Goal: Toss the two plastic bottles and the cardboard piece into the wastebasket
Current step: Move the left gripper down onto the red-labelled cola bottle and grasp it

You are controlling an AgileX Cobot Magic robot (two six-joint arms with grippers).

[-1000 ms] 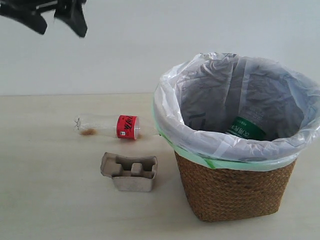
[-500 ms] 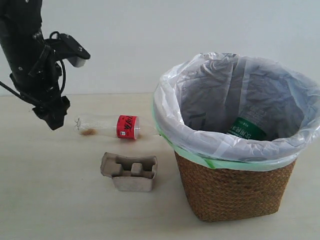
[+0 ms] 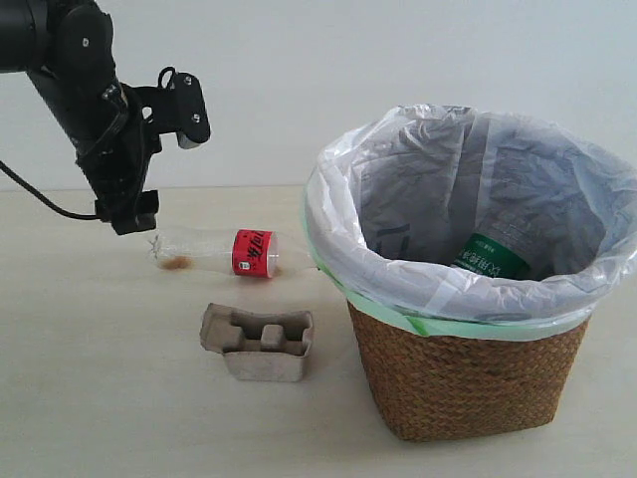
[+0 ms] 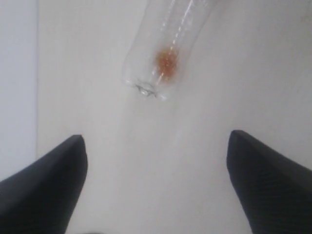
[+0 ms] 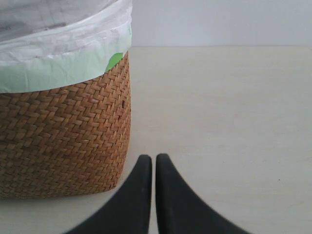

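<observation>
The left gripper's (image 4: 156, 139) fingers stand wide apart by the clear bottle's (image 4: 161, 53) rounded base. The right gripper's (image 5: 154, 163) tapered black fingers meet beside the woven basket (image 5: 63, 136).

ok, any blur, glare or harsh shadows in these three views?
Exterior view: soft even light, faint shadow under the cardboard piece, no strong glare. Left wrist view: the bottle looks blurred, and the left gripper shows as plain black. Right wrist view: wastebasket weave crisp.
</observation>
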